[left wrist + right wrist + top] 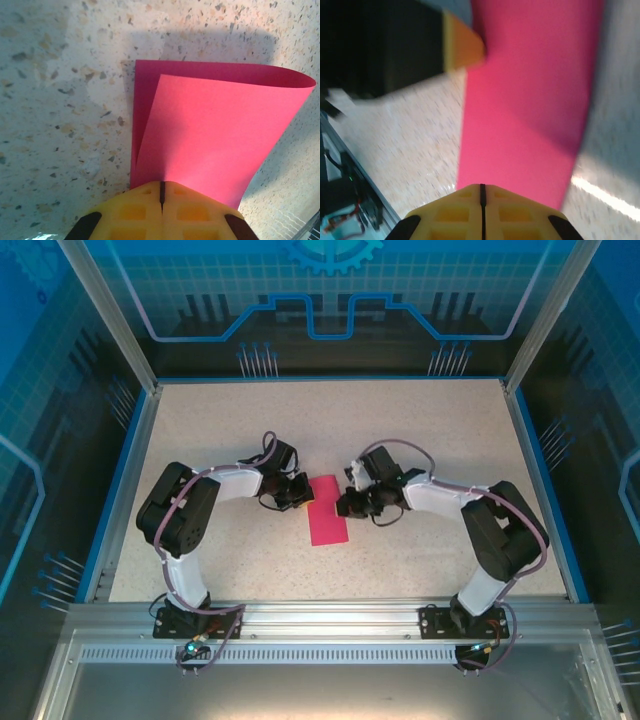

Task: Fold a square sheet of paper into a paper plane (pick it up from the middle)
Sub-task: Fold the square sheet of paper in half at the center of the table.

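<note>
**Pink paper doubled over between two closed grippers**

From the arm bases at 6 o'clock, both arms reach inward to the middle of the table [430, 430]. There the pink paper [328, 515] lies doubled over into a narrow strip, its long side running 12 to 6. The left gripper [161, 192] sits at the strip's 10 o'clock, fingers pressed together on the near edge of the upper layer. The right gripper [482, 192] sits at 3 o'clock, fingers likewise closed, with the paper running right up to their tips. Whether it pinches the paper or only presses on it cannot be told. In the left wrist view the far bend is a soft round roll, not a crease, and the upper layer lies skewed over the lower.

The paper looks thin, very light and springy. It would probably spring open if released, slide on the smooth table, and crumple under a hard tug. A shallow pinch on the loose edges seems the safest hold while the bend is pressed flat.
</note>
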{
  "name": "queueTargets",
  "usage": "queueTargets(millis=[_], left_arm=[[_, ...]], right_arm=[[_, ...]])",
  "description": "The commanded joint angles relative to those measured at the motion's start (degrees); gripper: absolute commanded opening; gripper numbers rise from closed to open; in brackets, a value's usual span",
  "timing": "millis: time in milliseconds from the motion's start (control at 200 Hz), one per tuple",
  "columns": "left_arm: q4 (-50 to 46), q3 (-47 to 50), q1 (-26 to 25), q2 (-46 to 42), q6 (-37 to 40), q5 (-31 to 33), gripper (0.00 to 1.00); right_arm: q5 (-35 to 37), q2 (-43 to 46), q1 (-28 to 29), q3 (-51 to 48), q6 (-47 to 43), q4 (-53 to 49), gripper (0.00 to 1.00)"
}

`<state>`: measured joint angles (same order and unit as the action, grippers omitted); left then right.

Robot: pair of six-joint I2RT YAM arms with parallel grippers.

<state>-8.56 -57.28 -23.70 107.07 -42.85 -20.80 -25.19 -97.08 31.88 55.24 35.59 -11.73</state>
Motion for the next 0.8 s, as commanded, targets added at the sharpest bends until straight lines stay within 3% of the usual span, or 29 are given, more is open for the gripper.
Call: queueTargets(millis=[0,300,495,795], left_arm=[[-3.7,1.8,-0.5,0.9,2.2,3.0,0.00],[-5.1,0.6,-0.5,1.2,3.0,3.2,0.00],[-5.4,0.9,-0.5,1.7,3.7,3.2,0.00],[-5.9,1.2,-0.5,1.9,4.4,3.3,0.00]], right_arm=[[1.6,-5.4,-1.2,5.5,-0.6,0.5,0.05],[0.3,-17.1,-2.6,12.5,0.5,1.8,0.04],[4.8,-18.0,-4.4,8.8,4.9,6.8,0.03],[1.3,-17.1,-4.5,10.5,6.9,10.2,0.03]])
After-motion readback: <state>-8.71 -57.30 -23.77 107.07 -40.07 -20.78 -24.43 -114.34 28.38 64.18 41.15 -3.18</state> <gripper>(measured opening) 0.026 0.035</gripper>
